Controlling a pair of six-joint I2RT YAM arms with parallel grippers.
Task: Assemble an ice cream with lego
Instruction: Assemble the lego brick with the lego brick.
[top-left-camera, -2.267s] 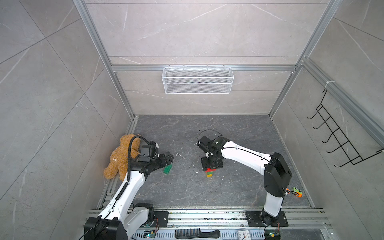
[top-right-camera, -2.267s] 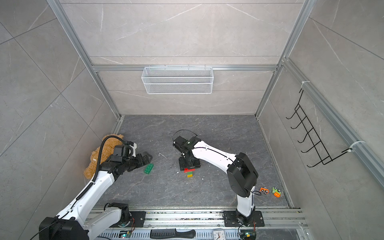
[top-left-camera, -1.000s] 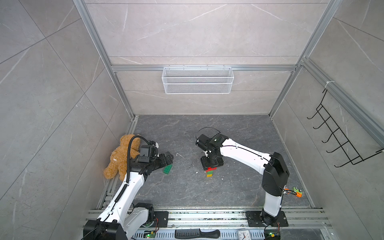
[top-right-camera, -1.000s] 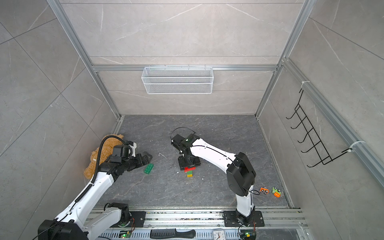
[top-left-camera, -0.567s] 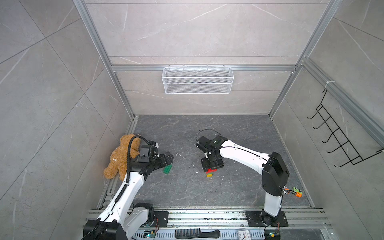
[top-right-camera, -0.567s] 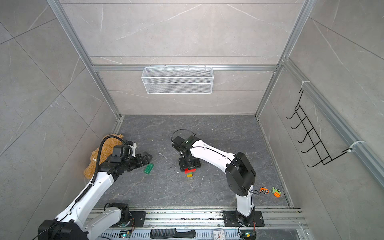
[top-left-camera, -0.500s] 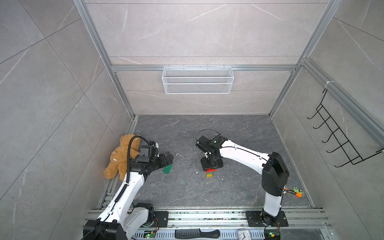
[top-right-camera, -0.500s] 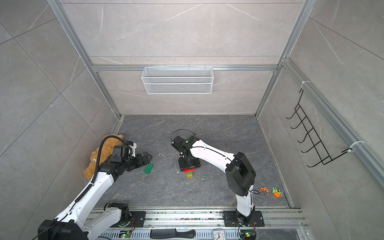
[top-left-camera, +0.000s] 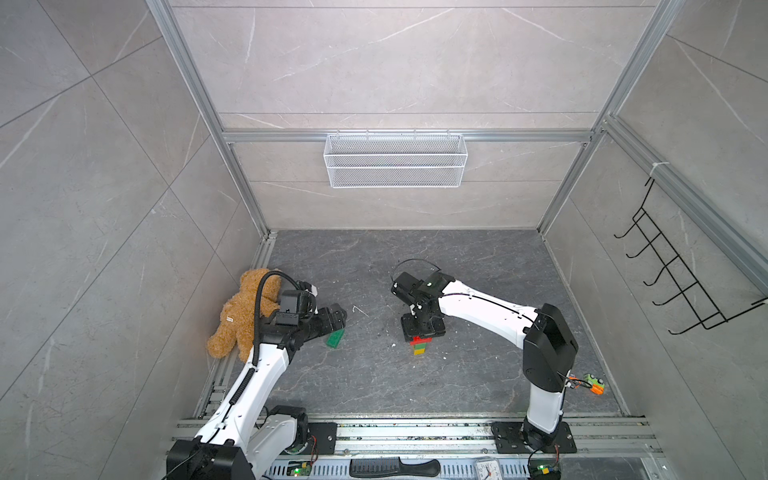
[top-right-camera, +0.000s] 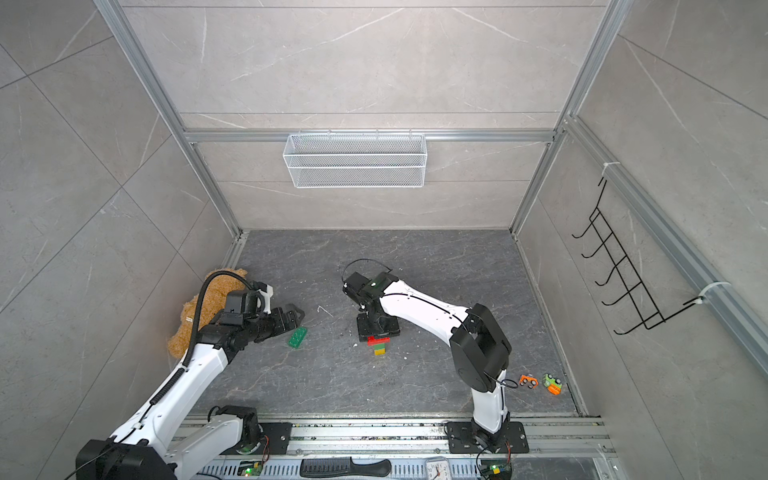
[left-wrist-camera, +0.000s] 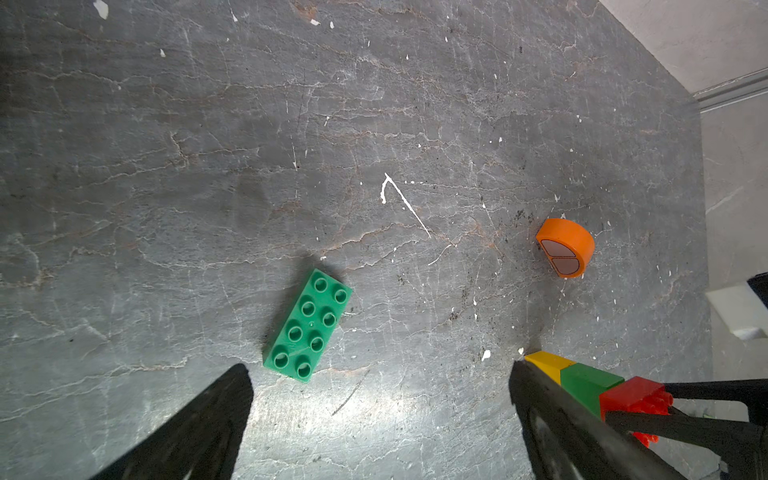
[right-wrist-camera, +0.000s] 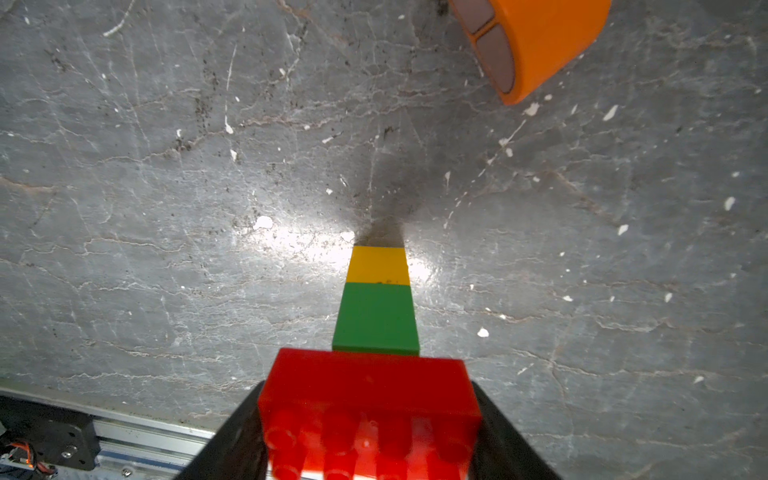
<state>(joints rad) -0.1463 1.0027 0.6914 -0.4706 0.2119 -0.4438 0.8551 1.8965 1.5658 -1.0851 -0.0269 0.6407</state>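
Assembly midway: right gripper (right-wrist-camera: 368, 401) clamps red brick (right-wrist-camera: 365, 376) atop green-yellow stem (right-wrist-camera: 376, 316), centred on floor (top-left-camera: 478, 257); left gripper (left-wrist-camera: 378, 372), jaws spread and empty, hovers by loose green brick (left-wrist-camera: 309, 326) at nine o'clock, likely next to stack, then orange cap (left-wrist-camera: 567, 245).

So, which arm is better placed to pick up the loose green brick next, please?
Left: the left gripper is open right beside the loose green brick, while the right gripper is shut on the red brick.
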